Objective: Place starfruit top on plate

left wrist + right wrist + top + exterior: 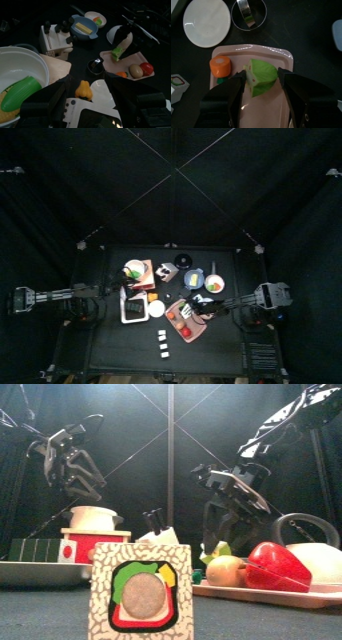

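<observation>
The starfruit top (262, 78) is a green wedge between the jaws of my right gripper (262, 82), which is shut on it low over the pink tray (278, 112). It also shows in the left wrist view (119, 52) under the right gripper (122, 47). The white plate (208, 22) lies empty just beyond the tray's end, and it also shows in the left wrist view (107, 94). My left gripper (85, 86) is open and empty, and hangs above the table's left side.
On the pink tray lie an orange carrot piece (220, 66), a pale round fruit (136, 71) and a red pepper (147, 68). A metal cup (250, 12) stands by the plate. A white bowl (20, 62) of green vegetables and a blue bowl (85, 27) stand nearby.
</observation>
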